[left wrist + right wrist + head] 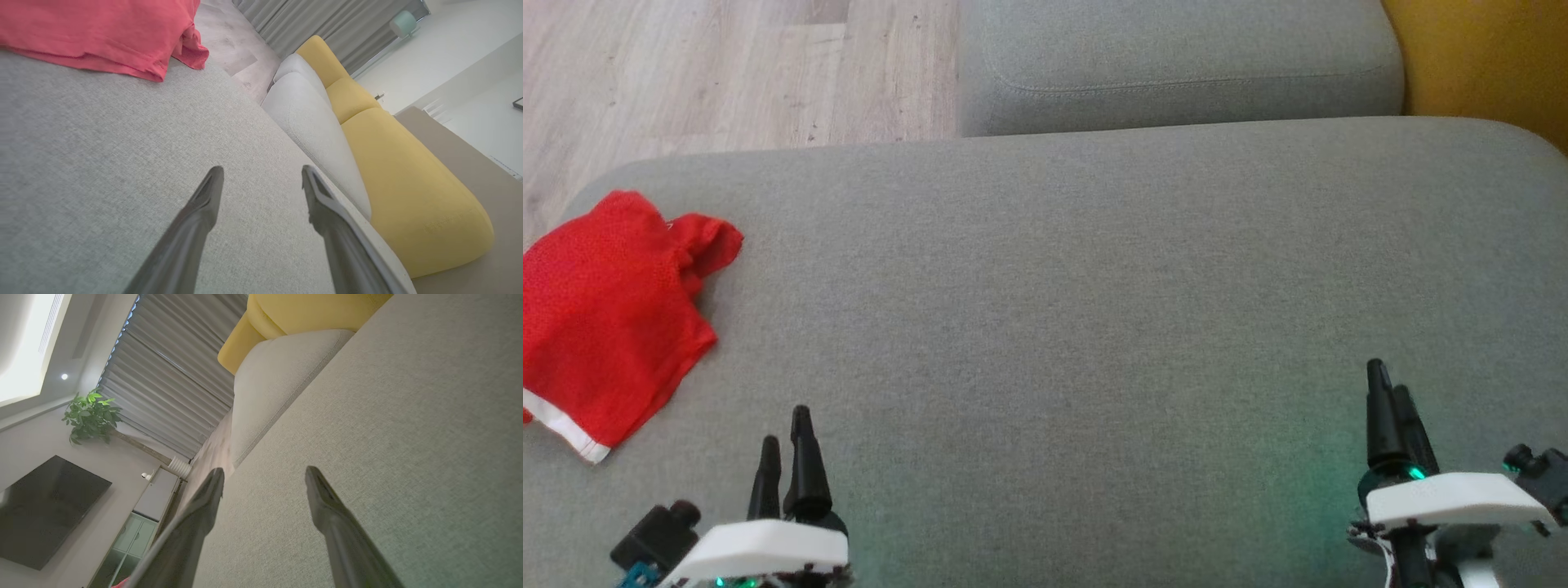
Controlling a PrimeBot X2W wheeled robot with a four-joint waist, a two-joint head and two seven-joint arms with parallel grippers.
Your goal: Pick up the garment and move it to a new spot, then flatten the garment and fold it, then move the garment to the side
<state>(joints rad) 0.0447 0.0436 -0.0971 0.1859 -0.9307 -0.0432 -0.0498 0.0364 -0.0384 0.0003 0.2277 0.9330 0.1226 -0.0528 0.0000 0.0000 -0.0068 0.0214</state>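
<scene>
Two grippers are seen low in the head view, the left gripper at the lower left and the right gripper at the lower right, both poised just over the grey seat with fingers pointed forward. Their jaws are held apart: in each wrist view a wide gap of bare fabric is seen between the dark fingers, and nothing is clamped. The garment, red with a white hem, is laid at the far left end of the seat, close to the rounded corner beyond which the floor is seen, and its left part is cut off by the frame. It is well apart from the right gripper and near the left one, though not touched by it, lying ahead of that gripper and to its left. A fairly compact shape is kept by the cloth, with one bunched part at its upper right. Whether a finished fold set aside or an unworked piece is shown cannot be settled. The broad middle of the seat is left bare, which is judged to serve as working room for flattening and folding. A neutral, ready pose is suggested by the level, evenly spaced arms and open fingers. Should a pick be called for, the left arm is judged the better placed, the right being needed only once the cloth is brought toward the middle
</scene>
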